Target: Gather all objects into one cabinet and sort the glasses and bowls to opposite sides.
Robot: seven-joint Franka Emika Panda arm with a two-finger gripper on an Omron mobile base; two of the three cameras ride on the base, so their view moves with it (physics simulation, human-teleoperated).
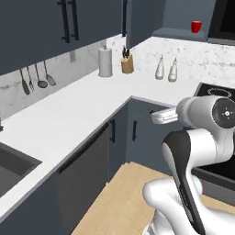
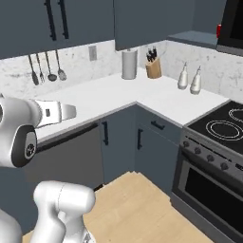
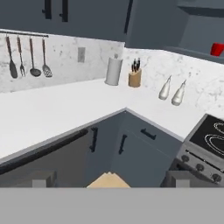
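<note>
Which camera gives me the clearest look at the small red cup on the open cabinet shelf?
The left base view: the small red cylindrical cup stands whole and upright on the slate-blue cabinet shelf. The hand view cuts it at the right edge. The right base view shows just a red sliver.

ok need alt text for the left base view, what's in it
A white robot arm rises at lower right before an L-shaped white kitchen counter over slate-blue cabinets. A red cup stands on the shelf of an open wall cabinet at upper right. Near the corner stand a paper towel roll, knife block and two pale bottles.
</note>
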